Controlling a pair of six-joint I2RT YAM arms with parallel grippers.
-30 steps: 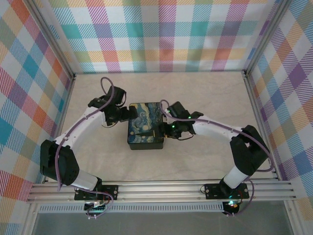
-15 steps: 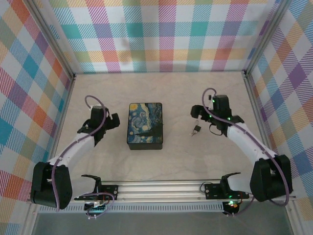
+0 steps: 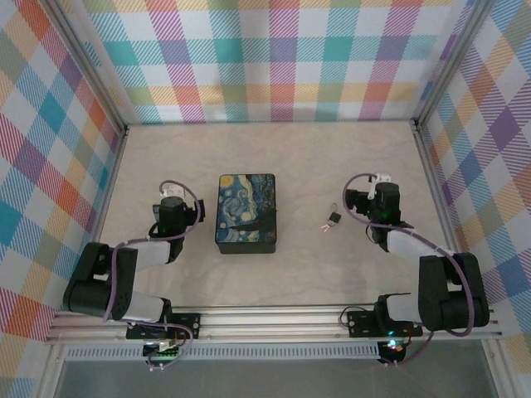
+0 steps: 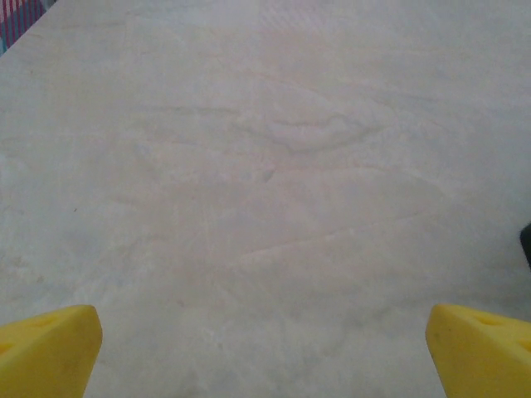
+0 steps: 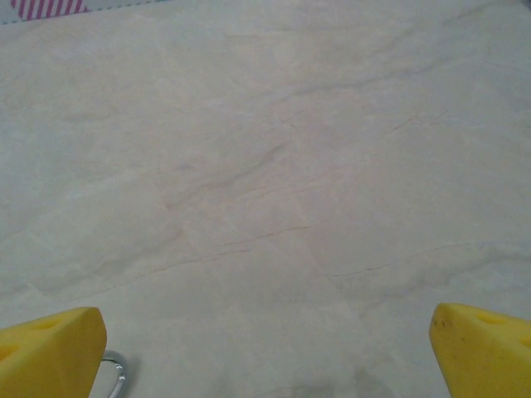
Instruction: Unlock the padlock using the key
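The tiny dark padlock (image 3: 333,217) lies on the table between the painted box and my right gripper (image 3: 372,199). Its thin shackle points toward the back. A small silvery piece, the key (image 3: 323,226), sticks out at its near left. My right gripper (image 5: 265,356) is open, hanging over bare table with nothing between its yellow fingertips (image 5: 50,352). A thin silvery loop (image 5: 117,377) peeks out beside the left fingertip; I cannot tell whether it is shackle or key ring. My left gripper (image 3: 172,205) (image 4: 265,356) is open, left of the box, holding nothing.
The dark box with the starry-night lid (image 3: 246,212) stands shut at the middle of the table (image 3: 274,157); its dark edge (image 4: 527,245) shows at the right of the left wrist view. Checkered walls close in the left, back and right sides.
Both arms have pulled away from the box and folded back toward their sides. The padlock with the key now lies alone on the table, right of the box.
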